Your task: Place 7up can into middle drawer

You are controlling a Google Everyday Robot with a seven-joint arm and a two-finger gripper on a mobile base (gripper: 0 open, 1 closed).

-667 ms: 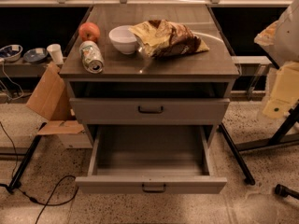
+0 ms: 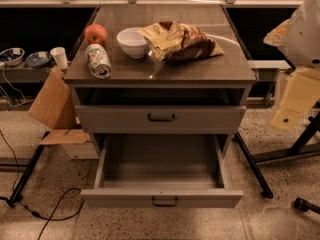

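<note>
Nearest us, the middle drawer (image 2: 200, 198) stands pulled open. Farther back, left on the table (image 2: 200, 71), the 7up can (image 2: 98, 60) lies on its side beside the apple (image 2: 95, 34). At right our tool (image 2: 294, 101) hangs well apart; it is open. Next we must reach and grasp the can. Only our arm has moved since earlier.

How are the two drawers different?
The middle drawer is pulled out; the drawer above is pushed shut. The middle drawer shows its bare inside; the upper one hides its inside. Both are grey with a dark bar handle. The gripper is in view; it shows with the robot's arm at the right.
</note>
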